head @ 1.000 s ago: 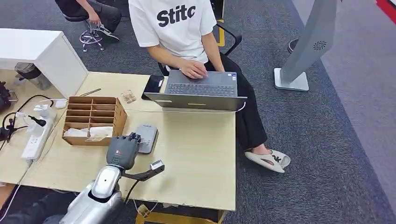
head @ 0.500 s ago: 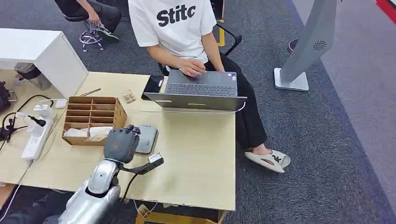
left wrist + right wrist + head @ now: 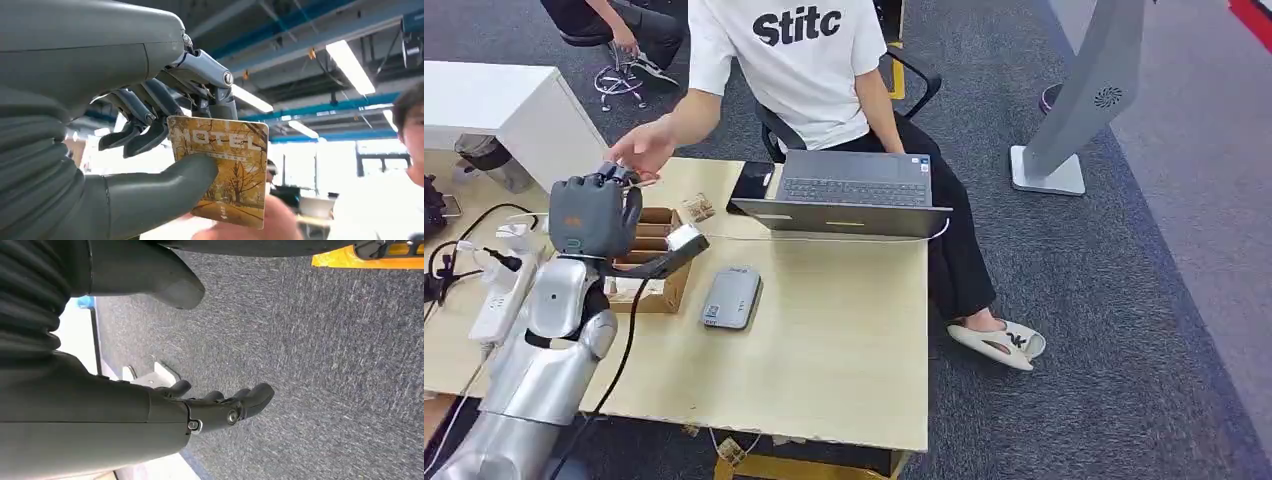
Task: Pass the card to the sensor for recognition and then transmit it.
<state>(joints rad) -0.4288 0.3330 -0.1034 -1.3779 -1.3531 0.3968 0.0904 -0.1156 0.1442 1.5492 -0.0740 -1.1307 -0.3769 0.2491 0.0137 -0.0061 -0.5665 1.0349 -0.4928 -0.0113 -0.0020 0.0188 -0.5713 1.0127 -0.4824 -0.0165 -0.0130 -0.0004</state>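
The left robot hand is raised above the far left part of the desk, fingers pointing away from the robot, and it grasps the card. In the left wrist view the card, printed with golden trees and the word "HOTEL", is pinched between the thick grey thumb and the darker fingers. Just beyond the left robot hand's fingertips is a person's hand, palm open and reaching toward it; whether it touches the card cannot be told. The person wears a white T-shirt and sits on the far side of the desk. Directly below and behind the left robot hand stands a brown compartment box, partly hidden by the arm. The grey sensor lies flat on the desk, nearer the robot and to the right of the left robot hand, well apart from the card. Farther right is an open laptop. The right robot hand hangs over grey carpet, fingers loosely curled and apart, holding nothing.
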